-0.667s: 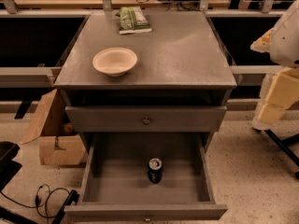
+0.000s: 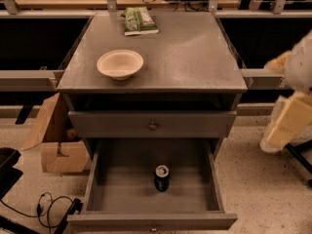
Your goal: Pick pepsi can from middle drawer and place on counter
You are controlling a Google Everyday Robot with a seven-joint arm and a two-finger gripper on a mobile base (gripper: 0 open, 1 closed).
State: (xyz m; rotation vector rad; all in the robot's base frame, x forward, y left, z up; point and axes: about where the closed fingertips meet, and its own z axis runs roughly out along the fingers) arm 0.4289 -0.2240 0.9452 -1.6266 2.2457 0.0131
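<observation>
The pepsi can, dark blue with a silver top, stands upright near the front middle of the open middle drawer. The drawer is pulled far out below a closed grey drawer front with a round knob. The counter is the grey top of the cabinet. My gripper is a pale, blurred shape at the right edge, outside the cabinet, well to the right of the can and higher than it, and nothing shows in it.
A beige bowl sits at the counter's left front. A green packet lies at its back edge. A cardboard box and cables lie on the floor to the left. Grey rails run on both sides.
My pale arm at the right edge has shifted slightly down and to the right. The can, the drawer and the bowl have not moved.
</observation>
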